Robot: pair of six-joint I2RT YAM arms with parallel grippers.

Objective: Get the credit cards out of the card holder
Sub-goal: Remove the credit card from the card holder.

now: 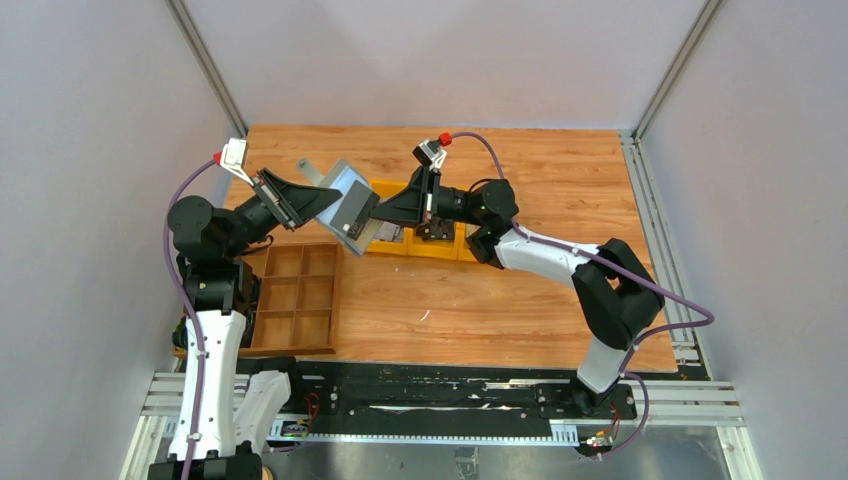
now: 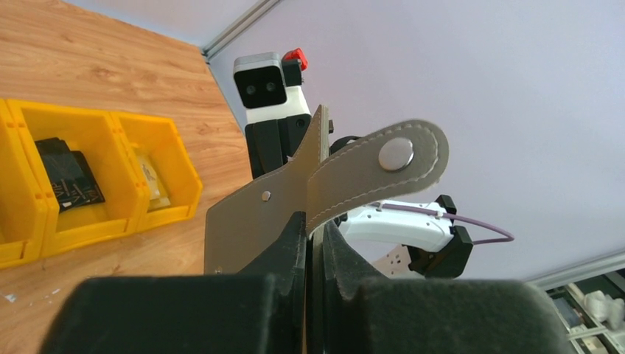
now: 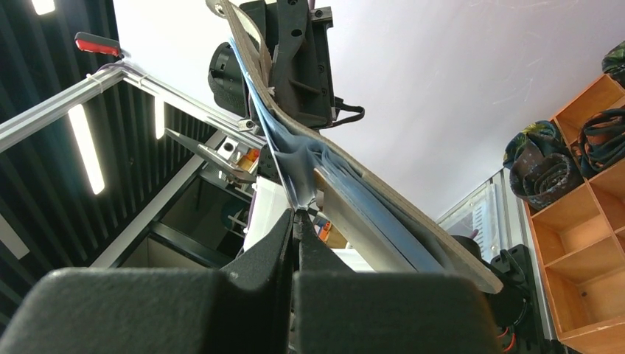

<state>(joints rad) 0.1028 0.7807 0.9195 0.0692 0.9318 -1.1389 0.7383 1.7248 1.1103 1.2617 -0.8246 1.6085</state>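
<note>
Card holder (image 1: pixel 345 205), one only, grey and unfolded, hangs in the air above the worktop (image 1: pixel 500 300), held from two sides. Left fingers (image 2: pixel 284 247) are clamped on its outer edge beside the single snap tab (image 2: pixel 383 158). Right fingers (image 3: pixel 274 243) are pinched together on a thin inner layer. Credit cards cannot be counted from these views. Below sit one wooden tray (image 1: pixel 290 350) and one row of yellow bins (image 1: pixel 445 247).
</note>
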